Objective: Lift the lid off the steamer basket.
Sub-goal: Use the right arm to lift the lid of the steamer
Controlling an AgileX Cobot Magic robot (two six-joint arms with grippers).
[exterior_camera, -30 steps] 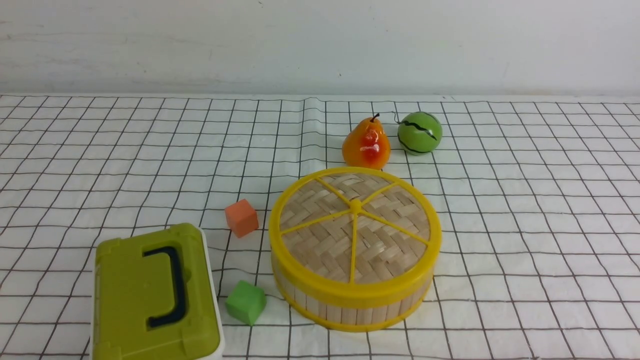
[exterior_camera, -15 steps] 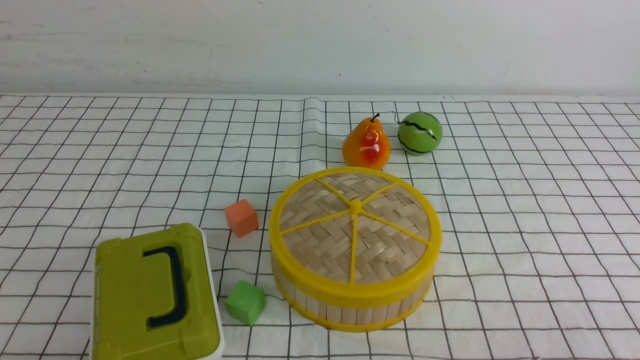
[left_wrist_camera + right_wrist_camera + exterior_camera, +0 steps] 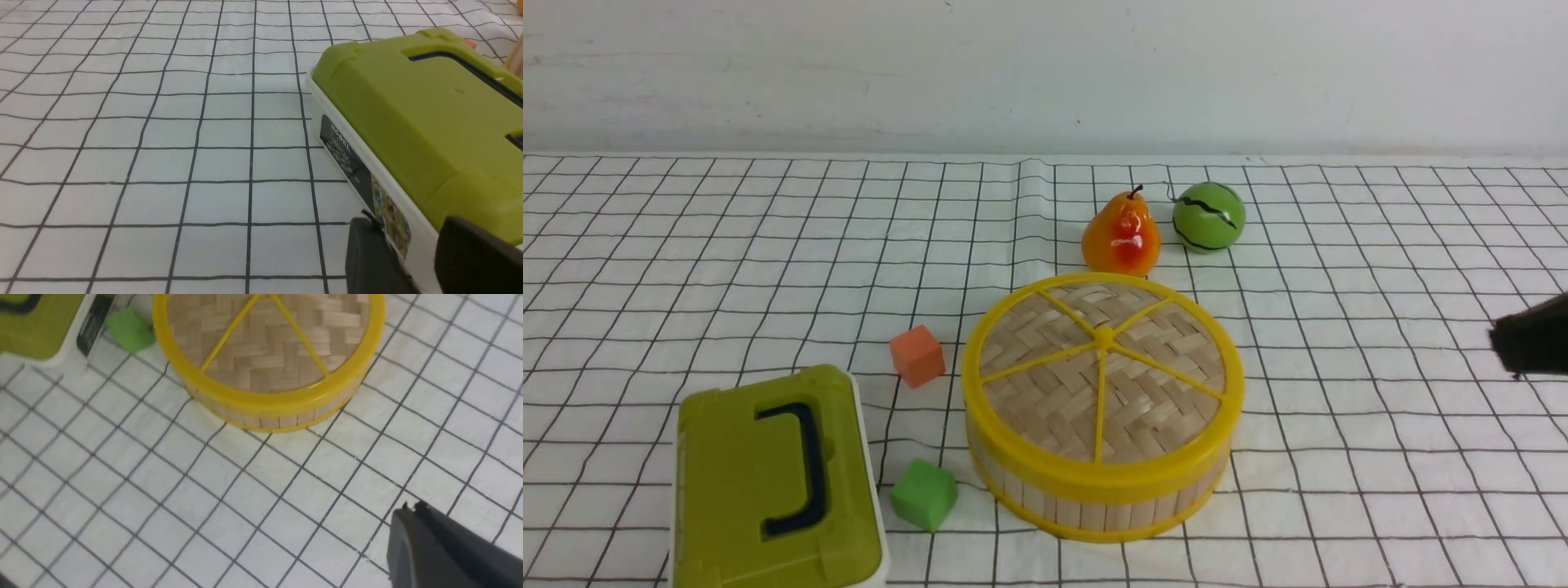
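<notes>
The lid (image 3: 1103,371), woven pale bamboo with a yellow rim, spokes and centre knob, sits closed on the steamer basket (image 3: 1094,510) at the table's middle front. Both show in the right wrist view, the lid (image 3: 269,339) on the basket (image 3: 265,418). My right gripper (image 3: 1531,339) shows as a dark tip at the right edge, well right of the basket and clear of it. In its wrist view (image 3: 410,510) its fingers are pressed together and hold nothing. My left gripper (image 3: 416,261) is open and empty, close beside the olive box, and is outside the front view.
An olive-green and white box (image 3: 768,482) stands front left, also in the left wrist view (image 3: 416,106). An orange cube (image 3: 917,355) and a green cube (image 3: 924,493) lie left of the basket. A pear (image 3: 1121,233) and a green ball (image 3: 1208,216) stand behind it.
My right gripper has come into the front view at the right edge. The lid, basket and other objects have not moved.
</notes>
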